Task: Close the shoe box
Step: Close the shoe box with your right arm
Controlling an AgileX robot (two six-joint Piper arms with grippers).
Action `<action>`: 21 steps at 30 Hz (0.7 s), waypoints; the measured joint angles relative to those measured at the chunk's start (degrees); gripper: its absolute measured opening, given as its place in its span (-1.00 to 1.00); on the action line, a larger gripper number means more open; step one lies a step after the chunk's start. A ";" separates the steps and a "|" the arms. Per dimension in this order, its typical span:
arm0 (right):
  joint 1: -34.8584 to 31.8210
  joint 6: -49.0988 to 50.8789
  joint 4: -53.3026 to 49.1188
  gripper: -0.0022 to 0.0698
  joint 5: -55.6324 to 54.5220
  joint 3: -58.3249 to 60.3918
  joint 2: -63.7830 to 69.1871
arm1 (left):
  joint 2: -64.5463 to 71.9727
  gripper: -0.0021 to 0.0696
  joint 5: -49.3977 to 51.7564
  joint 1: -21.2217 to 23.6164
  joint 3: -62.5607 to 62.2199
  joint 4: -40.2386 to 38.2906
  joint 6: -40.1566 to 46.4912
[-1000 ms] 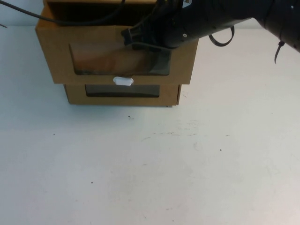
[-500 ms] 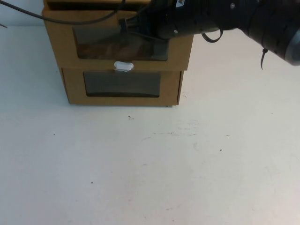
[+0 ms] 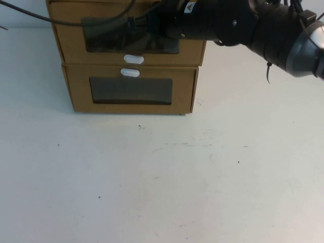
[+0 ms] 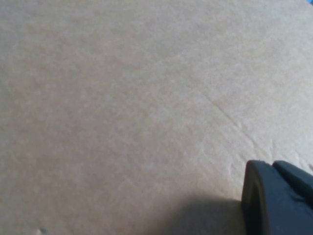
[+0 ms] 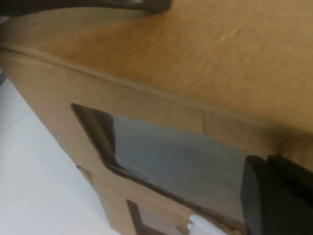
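The shoe box (image 3: 71,43) is the upper of two stacked brown cardboard boxes at the far edge, with a wide window and a white tab (image 3: 133,59) below it. Its front stands nearly flush with the box below. My right gripper (image 3: 144,26) reaches in from the right and rests against the shoe box's window. In the right wrist view the gripper (image 5: 276,196) lies on the window (image 5: 171,156) of the shoe box (image 5: 146,105). My left gripper (image 4: 276,196) is close against plain brown cardboard (image 4: 137,98); it is not seen in the high view.
The lower cardboard box (image 3: 182,91) has its white tab (image 3: 130,72) above its window. A black cable (image 3: 61,21) runs across the boxes' top left. The white table (image 3: 162,177) spreads out in front of the boxes.
The shoe box's drawer front has slid back from overhanging the lower box to nearly flush. My right gripper has moved back with it. The lower box's tab has come into view.
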 joint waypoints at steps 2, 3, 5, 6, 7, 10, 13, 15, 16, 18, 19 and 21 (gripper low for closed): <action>-0.30 0.00 0.20 -0.97 -0.41 -0.03 0.41 | 0.00 -0.95 0.02 0.00 0.00 0.01 0.00; -0.57 0.00 0.38 -0.97 -0.41 -0.03 0.67 | 0.00 -0.95 0.13 0.00 0.00 -0.10 0.00; -0.83 0.00 0.48 -0.97 -0.41 -0.03 1.22 | 0.00 -0.95 0.12 0.00 0.00 -0.23 0.00; -0.95 0.00 0.48 -0.97 -0.30 -0.03 1.33 | 0.00 -0.95 0.12 0.00 0.00 -0.23 0.00; -1.08 0.00 0.62 -0.97 0.15 -0.03 1.33 | 0.00 -0.95 0.12 0.00 0.00 -0.23 0.00; -1.19 0.00 1.23 -0.97 2.70 -0.03 0.64 | -0.25 -0.95 0.87 0.00 0.00 -0.33 -0.11; -1.19 -0.11 1.33 -0.97 6.80 -0.03 -1.84 | -1.73 -0.95 2.35 0.00 0.00 0.25 -0.47; -1.19 -0.52 1.54 -0.97 9.61 -0.03 -4.60 | -3.42 -0.95 2.76 0.00 0.00 0.45 -0.47; -1.19 -0.64 1.67 -0.97 11.25 -0.03 -6.17 | -4.58 -0.95 2.90 0.00 0.00 0.45 -0.47; -1.19 -0.89 1.67 -0.97 14.34 -0.03 -8.97 | -7.12 -0.95 3.05 0.00 0.00 0.45 -0.47; -1.19 -0.89 1.57 -0.97 16.11 -0.03 -10.50 | -8.44 -0.95 3.04 0.00 0.00 0.45 -0.47; -1.19 -0.99 0.73 -0.97 19.62 -0.03 -13.10 | -10.76 -0.95 3.18 0.00 0.00 0.75 -0.47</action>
